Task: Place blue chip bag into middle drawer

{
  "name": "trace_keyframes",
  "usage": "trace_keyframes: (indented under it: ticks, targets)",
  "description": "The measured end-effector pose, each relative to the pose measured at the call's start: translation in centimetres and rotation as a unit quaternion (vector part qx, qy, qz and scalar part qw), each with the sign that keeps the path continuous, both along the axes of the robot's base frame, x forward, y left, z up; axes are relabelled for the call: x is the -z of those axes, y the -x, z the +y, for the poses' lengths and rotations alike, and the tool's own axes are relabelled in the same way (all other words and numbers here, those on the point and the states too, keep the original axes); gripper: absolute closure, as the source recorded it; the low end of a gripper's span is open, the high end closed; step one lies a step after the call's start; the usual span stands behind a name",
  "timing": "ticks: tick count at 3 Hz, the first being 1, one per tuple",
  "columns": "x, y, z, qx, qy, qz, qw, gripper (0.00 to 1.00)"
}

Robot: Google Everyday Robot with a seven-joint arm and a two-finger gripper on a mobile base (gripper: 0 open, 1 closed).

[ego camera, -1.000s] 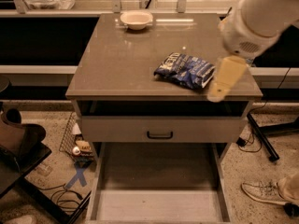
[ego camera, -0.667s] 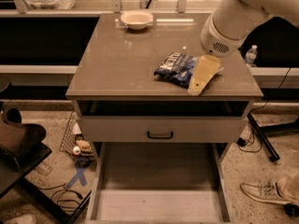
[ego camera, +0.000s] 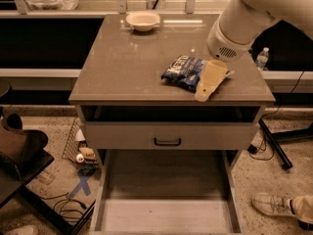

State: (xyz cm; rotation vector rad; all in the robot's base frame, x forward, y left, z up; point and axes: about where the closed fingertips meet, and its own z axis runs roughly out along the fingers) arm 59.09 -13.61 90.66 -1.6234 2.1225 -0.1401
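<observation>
The blue chip bag (ego camera: 183, 71) lies flat on the brown cabinet top (ego camera: 122, 67), right of centre near the front edge. My gripper (ego camera: 206, 88), cream-coloured on a white arm (ego camera: 234, 31), hangs pointing down at the bag's right end, over its edge. Whether it touches the bag cannot be told. The middle drawer (ego camera: 166, 214) is pulled out at the bottom of the view, a wide tray with a pale floor and nothing in it.
A cream bowl (ego camera: 142, 19) sits at the back of the cabinet top. A shut drawer front with a black handle (ego camera: 167, 141) is below the top. A wire basket (ego camera: 78, 146) and dark furniture (ego camera: 19, 153) stand left. A person's shoe (ego camera: 271, 203) and a water bottle (ego camera: 262, 58) are right.
My gripper has moved left from the cabinet's right front corner to the right end of the chip bag. The bag and the drawers have not moved.
</observation>
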Motion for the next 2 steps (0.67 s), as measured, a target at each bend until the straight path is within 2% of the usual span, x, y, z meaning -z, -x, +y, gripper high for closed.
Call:
trace_keyframes:
  ticks: [2]
  targets:
    - [5.1,-6.3,2.6,0.009,0.023,0.038,0.9990,0.00]
